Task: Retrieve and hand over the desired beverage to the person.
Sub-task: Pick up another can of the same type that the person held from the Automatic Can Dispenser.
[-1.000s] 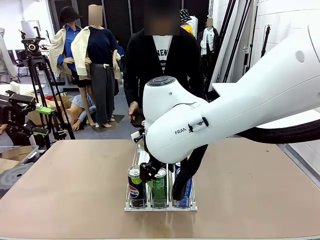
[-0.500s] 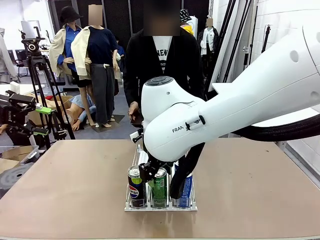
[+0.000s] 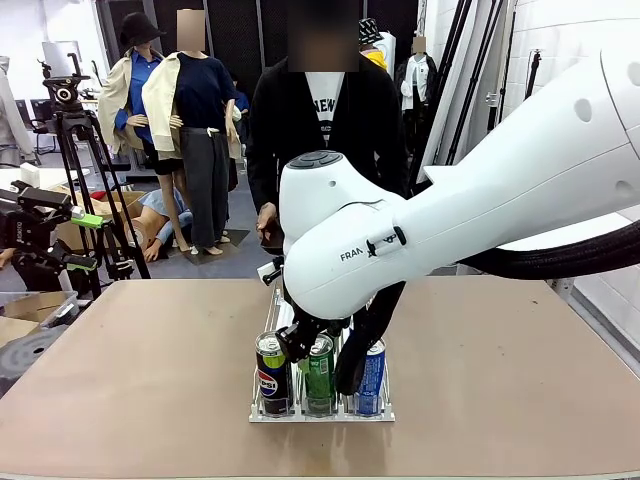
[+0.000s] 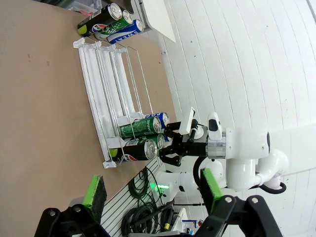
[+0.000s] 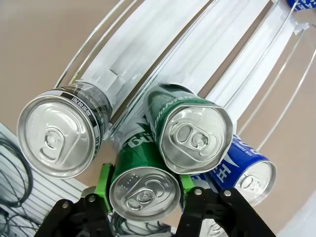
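front view
right gripper point(image 3: 308, 348): down at the top of the front green can point(image 3: 320, 378), fingers mostly hidden by the arm's wrist
front green can: upright in the middle lane, at the near end of the wire rack point(image 3: 322, 412)
neighbours: black Pepsi can point(image 3: 271, 375) in the left lane, blue can point(image 3: 371, 378) in the right lane, both just beside it
rack: mid-table point(image 3: 150, 360), running away toward the person point(image 3: 320, 120)
person: stands at the far side, black jacket, one hand low near the rack's far end

left wrist view
left gripper point(image 4: 150, 190): released, green pads point(image 4: 95, 191) wide apart, nothing between, held well off the rack point(image 4: 106, 94)
rack ends: three cans point(image 4: 111, 22) at the far end; more at the other end, where the right gripper point(image 4: 170, 148) sits at their tops

right wrist view
right gripper point(image 5: 143, 185): clenched on the front green can point(image 5: 136, 158), green pads point(image 5: 103, 180) pressed to both sides just under its rim
second green can point(image 5: 192, 133): right behind the held one, touching it
black Pepsi can point(image 5: 59, 136): next lane, apart
blue can point(image 5: 247, 173): other side, partly hidden
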Action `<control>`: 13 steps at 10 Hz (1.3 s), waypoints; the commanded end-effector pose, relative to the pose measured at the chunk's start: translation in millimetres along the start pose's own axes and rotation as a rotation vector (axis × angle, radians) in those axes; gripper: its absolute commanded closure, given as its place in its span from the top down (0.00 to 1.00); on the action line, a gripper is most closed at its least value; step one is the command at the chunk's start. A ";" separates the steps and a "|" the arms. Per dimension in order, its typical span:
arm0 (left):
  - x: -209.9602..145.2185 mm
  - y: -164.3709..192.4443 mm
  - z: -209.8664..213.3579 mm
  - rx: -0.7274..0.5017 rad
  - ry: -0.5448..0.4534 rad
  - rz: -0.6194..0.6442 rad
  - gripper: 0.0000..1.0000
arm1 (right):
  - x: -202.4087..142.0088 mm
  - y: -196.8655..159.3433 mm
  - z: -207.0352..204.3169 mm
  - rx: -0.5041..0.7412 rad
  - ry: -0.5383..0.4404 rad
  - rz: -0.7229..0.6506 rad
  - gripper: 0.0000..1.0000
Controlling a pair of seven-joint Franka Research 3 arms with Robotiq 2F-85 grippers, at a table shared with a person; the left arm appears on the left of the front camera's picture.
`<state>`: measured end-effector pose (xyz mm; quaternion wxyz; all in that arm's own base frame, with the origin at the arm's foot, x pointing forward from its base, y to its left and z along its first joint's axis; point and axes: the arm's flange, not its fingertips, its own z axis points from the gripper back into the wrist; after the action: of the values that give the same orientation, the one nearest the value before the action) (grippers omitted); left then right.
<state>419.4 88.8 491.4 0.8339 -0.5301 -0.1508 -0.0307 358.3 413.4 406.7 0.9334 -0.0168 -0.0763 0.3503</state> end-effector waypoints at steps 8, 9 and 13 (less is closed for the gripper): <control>-0.8 -0.3 1.3 -0.002 -0.003 0.000 1.00 | 0.0 0.5 0.1 0.000 0.000 0.002 0.12; -0.8 -0.3 1.3 -0.002 -0.003 0.000 1.00 | 8.2 -1.8 19.3 -0.026 -0.017 -0.009 0.12; -0.8 -0.3 1.3 -0.002 -0.003 0.000 1.00 | 53.6 -15.3 91.7 -0.047 0.012 -0.044 0.12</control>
<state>419.4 88.9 491.4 0.8339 -0.5301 -0.1509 -0.0307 375.8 423.1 489.5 0.9387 -0.0311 -0.0731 0.3356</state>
